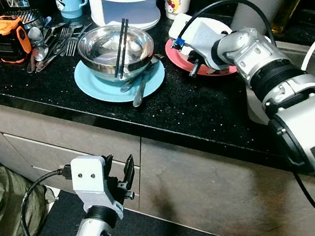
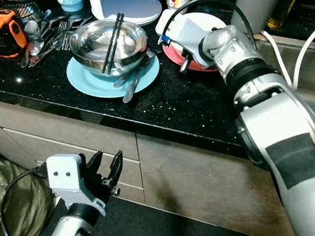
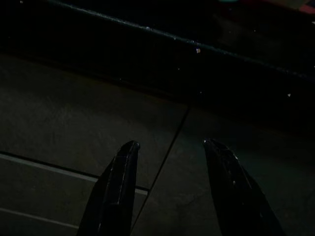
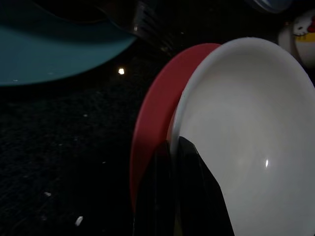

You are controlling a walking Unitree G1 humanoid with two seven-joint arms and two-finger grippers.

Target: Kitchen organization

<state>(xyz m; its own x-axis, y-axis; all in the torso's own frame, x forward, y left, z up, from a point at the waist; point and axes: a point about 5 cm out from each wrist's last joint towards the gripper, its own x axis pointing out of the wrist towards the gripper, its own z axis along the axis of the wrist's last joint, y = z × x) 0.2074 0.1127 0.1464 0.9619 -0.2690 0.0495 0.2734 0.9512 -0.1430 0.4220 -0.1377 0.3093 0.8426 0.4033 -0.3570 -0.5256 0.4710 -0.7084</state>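
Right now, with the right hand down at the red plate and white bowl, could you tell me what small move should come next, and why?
Probably a short, straight lift. The right hand looks shut on the white bowl, one finger inside its rim and one outside, between it and the red plate beneath. Raising it a little would show whether the grip holds before carrying it off the black counter.

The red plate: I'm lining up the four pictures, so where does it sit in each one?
Left eye view: red plate right of the blue plate, under the right gripper.
Right eye view: red plate, again right of the blue plate.
Left wrist view: just a bit of it, at the top right corner.
Right wrist view: red rim beneath a white dish.
Shared landmark: the blue plate.
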